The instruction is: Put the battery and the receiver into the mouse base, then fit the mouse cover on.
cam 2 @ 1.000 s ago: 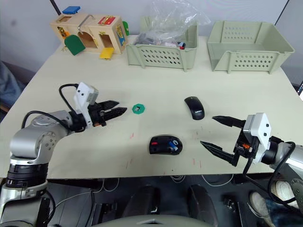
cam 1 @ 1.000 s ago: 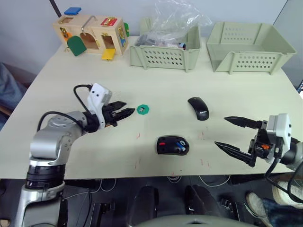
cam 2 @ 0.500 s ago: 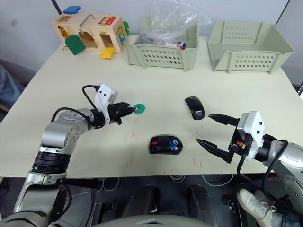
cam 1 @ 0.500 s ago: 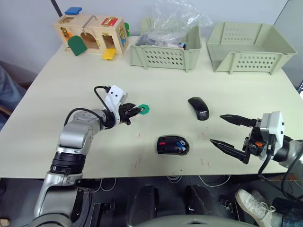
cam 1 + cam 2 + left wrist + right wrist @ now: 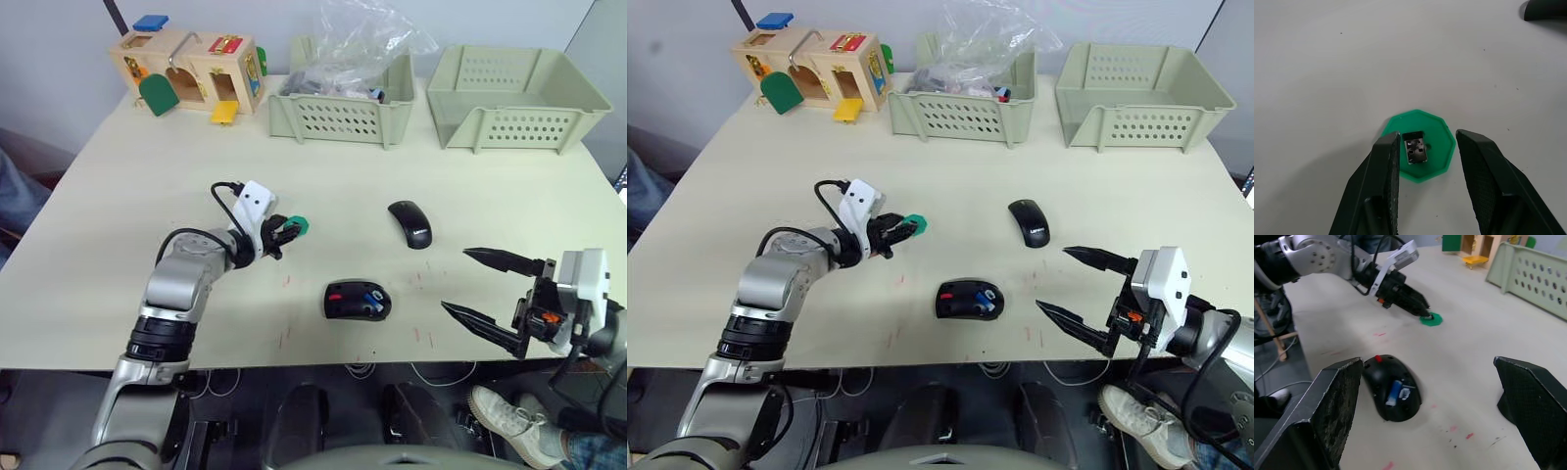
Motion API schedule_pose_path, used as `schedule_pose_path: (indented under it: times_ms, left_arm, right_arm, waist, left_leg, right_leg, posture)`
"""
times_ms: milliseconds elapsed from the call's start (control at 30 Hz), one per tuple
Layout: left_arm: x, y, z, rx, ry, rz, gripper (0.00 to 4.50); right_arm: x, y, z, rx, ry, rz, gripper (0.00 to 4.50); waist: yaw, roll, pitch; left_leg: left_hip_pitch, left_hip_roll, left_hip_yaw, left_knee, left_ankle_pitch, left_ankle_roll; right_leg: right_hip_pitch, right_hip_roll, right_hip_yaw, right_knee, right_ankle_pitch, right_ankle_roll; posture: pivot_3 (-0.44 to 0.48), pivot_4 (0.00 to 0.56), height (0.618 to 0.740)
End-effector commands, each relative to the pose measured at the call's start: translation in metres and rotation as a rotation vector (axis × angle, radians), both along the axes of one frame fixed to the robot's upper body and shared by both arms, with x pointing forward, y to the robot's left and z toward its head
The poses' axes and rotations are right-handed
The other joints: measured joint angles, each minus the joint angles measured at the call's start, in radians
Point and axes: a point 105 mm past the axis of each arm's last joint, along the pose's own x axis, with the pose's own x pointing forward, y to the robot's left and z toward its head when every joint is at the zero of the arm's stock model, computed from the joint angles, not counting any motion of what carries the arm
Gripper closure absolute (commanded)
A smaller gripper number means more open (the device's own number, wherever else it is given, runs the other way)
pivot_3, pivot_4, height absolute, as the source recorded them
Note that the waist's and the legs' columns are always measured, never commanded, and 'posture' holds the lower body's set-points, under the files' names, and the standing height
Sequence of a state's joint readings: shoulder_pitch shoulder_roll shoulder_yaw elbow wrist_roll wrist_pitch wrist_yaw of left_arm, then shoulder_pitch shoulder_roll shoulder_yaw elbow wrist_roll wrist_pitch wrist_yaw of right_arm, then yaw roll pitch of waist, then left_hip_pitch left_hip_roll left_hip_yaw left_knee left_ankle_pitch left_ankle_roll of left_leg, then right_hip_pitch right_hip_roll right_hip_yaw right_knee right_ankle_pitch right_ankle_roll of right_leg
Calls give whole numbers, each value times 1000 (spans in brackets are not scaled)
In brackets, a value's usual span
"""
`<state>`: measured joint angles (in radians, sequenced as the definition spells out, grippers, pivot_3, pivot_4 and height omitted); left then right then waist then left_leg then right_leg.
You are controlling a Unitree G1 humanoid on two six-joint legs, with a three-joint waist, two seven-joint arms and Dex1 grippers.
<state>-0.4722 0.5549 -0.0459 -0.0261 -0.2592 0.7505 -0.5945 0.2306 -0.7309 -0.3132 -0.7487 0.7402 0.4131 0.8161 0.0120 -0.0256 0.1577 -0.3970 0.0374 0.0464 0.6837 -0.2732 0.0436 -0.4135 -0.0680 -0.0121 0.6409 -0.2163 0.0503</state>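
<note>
- left end effector (image 5: 1424, 142) released, fingers (image 5: 1388, 161) straddling the receiver (image 5: 1415, 149) on green octagonal disc (image 5: 1437, 147), tabletop (image 5: 118, 215) centre-left
- mouse base (image 5: 358, 300) at 4 o'clock from the disc, battery (image 5: 373, 295) lying in its hollow
- mouse cover (image 5: 410, 223) at 1 o'clock from the base, apart
- right end effector (image 5: 482, 294) released wide, at 3 o'clock from the base, grasping nothing

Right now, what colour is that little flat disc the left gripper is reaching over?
Green. The disc has the small receiver lying on it, best seen in the left wrist view between the left gripper fingers.
</note>
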Motion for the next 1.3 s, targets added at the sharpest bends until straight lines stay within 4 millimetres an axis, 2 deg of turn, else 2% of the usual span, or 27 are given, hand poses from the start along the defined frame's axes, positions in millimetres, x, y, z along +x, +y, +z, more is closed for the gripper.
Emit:
schedule_pose_path:
  times_ms: [33, 867, 933, 1300]
  left_arm:
    - [3, -1, 7, 25, -38, 7, 2540]
    - [10, -5, 3, 37, -43, -24, 2540]
    - [11, -6, 4, 34, -46, -26, 3069]
    - [13, -6, 3, 45, -45, -36, 3069]
  right_arm:
    - [3, 9, 0, 8, -25, 12, 0]
    - [-3, 6, -8, 23, -26, -13, 0]
    - [-3, 6, -8, 24, -24, -15, 0]
    - [-3, 7, -9, 27, -23, -20, 0]
  waist:
    - [2, 0, 0]
    - [3, 0, 0]
    - [3, 0, 0]
    - [3, 0, 0]
  left_leg:
    - [0, 0, 0, 0, 0, 0]
    - [-1, -1, 0, 0, 0, 0]
    - [-1, -1, 0, 0, 0, 0]
    - [-1, -1, 0, 0, 0, 0]
  right_leg:
    - [0, 0, 0, 0, 0, 0]
    - [0, -1, 0, 0, 0, 0]
    - [0, -1, 0, 0, 0, 0]
    - [0, -1, 0, 0, 0, 0]
  posture:
    - [0, 150, 740]
    - [0, 150, 740]
    - [0, 150, 740]
    - [0, 150, 740]
